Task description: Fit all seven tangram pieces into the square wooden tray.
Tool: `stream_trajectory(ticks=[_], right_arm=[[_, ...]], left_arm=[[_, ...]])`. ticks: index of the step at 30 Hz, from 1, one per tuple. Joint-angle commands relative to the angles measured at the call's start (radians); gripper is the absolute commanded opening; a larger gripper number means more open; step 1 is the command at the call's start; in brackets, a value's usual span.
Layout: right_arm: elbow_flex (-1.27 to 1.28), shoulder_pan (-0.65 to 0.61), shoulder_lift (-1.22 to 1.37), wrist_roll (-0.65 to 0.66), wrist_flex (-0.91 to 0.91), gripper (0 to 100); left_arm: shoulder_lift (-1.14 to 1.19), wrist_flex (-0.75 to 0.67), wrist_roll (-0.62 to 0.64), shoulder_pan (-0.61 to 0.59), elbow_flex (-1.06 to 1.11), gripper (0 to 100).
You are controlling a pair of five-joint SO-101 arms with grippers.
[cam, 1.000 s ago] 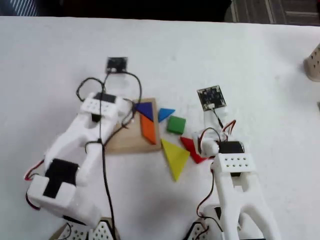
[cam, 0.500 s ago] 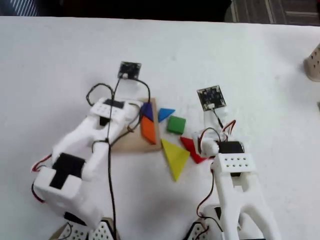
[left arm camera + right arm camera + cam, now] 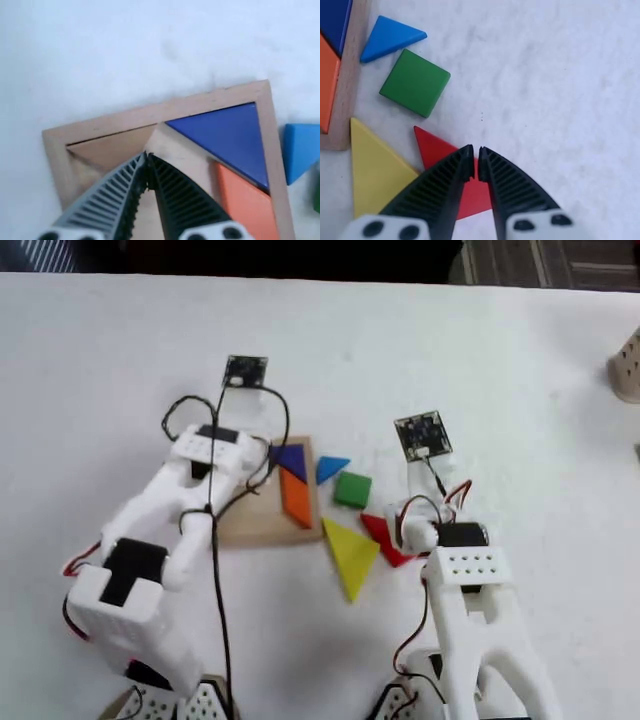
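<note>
Left gripper (image 3: 146, 162) closed, empty, over tray (image 3: 150, 114): could dislodge blue triangle (image 3: 225, 132). Right gripper (image 3: 475, 158) closed, empty: could shove red triangle (image 3: 436, 148).

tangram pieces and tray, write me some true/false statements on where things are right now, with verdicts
1. The green square lies inside the wooden tray. False: it lies on the table outside the tray, near the light blue triangle.
2. The dark blue triangle sits in a corner of the tray. True.
3. The orange piece lies in the tray beside the dark blue triangle. True.
4. The left hand holds the yellow triangle. False: the yellow triangle lies on the table outside the tray, and the left hand is over the tray, shut on nothing.
5. The right hand is over the red triangle. True.
</note>
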Motion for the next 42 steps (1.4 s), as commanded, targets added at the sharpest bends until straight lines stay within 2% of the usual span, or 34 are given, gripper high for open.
stream_trajectory(ticks=[1, 4, 8, 16, 25, 29, 33, 38, 42], right_arm=[[-0.006, -0.008, -0.031, 0.011, -0.01, 2.8], [-0.006, -0.008, -0.031, 0.011, -0.01, 2.8], [-0.006, -0.008, -0.031, 0.011, -0.01, 2.8], [-0.006, -0.008, -0.031, 0.011, -0.01, 2.8], [-0.006, -0.01, -0.031, 0.011, -0.01, 2.9], [-0.008, -0.01, -0.031, -0.003, 0.005, 10.8], [-0.011, -0.007, -0.041, -0.13, 0.019, 19.7], [-0.017, 0.051, -0.05, -0.21, 0.012, 20.7], [-0.017, 0.102, -0.091, -0.209, 0.03, 20.5]], left_arm=[[-0.065, 0.068, 0.008, -0.03, -0.048, 2], [-0.093, 0.114, 0.008, -0.03, -0.043, 2], [-0.099, 0.064, 0.008, -0.03, 0.008, 2], [-0.111, 0.064, 0.008, -0.047, 0.017, 2], [-0.308, 0.075, 0.006, -0.082, 0.133, 2], [-0.395, -0.034, 0.006, -0.119, 0.227, 2], [-0.443, -0.169, 0.006, -0.173, 0.318, 2], [-0.441, -0.221, 0.008, -0.225, 0.328, 2], [-0.44, -0.219, 0.008, -0.257, 0.313, 2]])
